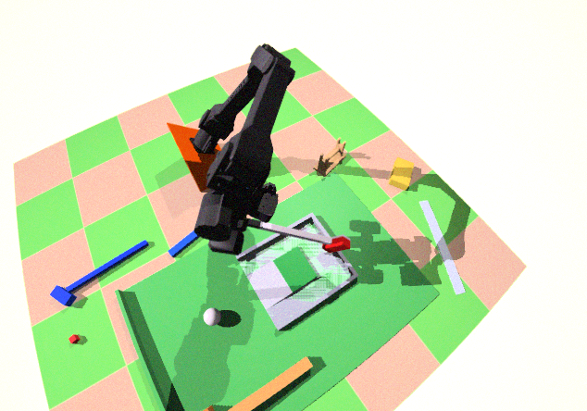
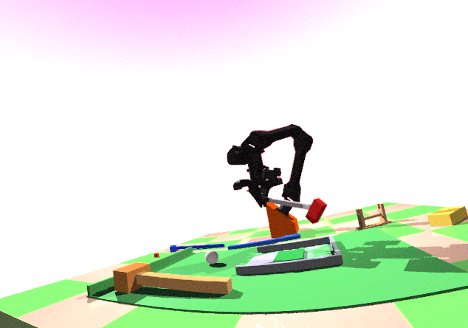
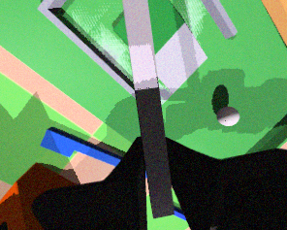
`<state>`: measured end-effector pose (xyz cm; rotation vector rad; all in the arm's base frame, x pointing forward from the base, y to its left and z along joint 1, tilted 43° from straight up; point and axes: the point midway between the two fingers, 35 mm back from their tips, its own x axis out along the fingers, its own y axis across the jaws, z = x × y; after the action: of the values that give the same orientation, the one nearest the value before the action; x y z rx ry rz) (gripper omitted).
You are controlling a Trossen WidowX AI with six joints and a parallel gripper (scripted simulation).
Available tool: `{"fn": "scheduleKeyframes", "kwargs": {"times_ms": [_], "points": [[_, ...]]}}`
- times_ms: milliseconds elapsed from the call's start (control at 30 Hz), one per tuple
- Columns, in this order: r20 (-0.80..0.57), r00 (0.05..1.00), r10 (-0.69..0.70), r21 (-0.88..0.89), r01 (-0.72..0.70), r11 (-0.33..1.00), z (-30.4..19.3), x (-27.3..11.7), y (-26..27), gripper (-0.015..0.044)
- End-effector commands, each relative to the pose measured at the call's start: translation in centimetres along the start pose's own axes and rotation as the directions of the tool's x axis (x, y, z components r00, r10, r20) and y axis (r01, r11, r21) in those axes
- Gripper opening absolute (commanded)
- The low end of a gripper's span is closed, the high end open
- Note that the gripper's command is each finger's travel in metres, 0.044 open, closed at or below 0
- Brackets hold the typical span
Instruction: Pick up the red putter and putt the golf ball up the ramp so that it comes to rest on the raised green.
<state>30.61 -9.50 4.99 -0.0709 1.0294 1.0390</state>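
Observation:
My gripper [image 1: 244, 223] [image 2: 263, 200] [image 3: 148, 140] is shut on the dark handle end of the red putter [image 1: 337, 243] [image 2: 317, 210] [image 3: 143, 62]. The putter is in the air; its pale shaft reaches over the grey-walled ramp, with the red head above the ramp's far edge in the top view. The head is outside the wrist view. The white golf ball [image 1: 211, 317] [image 2: 211, 257] [image 3: 228, 116] lies on the green mat, off the ramp's pale slope [image 1: 265, 279] [image 3: 181, 62]. The raised green [image 1: 296, 267] [image 2: 288, 255] is a darker square inside the walls.
A blue putter [image 1: 106, 267] and another blue shaft [image 1: 182, 244] [image 2: 264, 241] lie near the arm's side. An orange putter [image 1: 275, 385] [image 2: 184, 283] lies on the mat. A low green wall [image 1: 146, 344], wooden stand [image 1: 331, 157] [image 2: 372, 216], yellow block [image 1: 401, 173] and pale bar [image 1: 442, 247] stand around.

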Motion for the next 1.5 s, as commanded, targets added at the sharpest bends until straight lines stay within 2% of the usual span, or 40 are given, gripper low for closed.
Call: {"fn": "scheduleKeyframes", "kwargs": {"times_ms": [0, 533, 1000, 1233, 1467], "points": [[-0.017, 1.000, -0.024, 0.122, 0.026, 0.992, -2.8, -0.6, -2.0, 0.0000], [-0.027, 1.000, -0.004, 0.545, 0.018, 0.838, -13.3, -0.6, -5.6, 0.0000], [-0.035, 0.999, 0.016, 0.761, 0.016, 0.649, -21.9, 0.1, -7.3, 0.0000], [-0.035, 0.999, 0.018, 0.769, 0.016, 0.639, -22.3, 0.4, -7.4, 0.0000], [-0.035, 0.999, 0.018, 0.769, 0.015, 0.639, -22.4, 3.0, -7.3, 0.0000]]}}
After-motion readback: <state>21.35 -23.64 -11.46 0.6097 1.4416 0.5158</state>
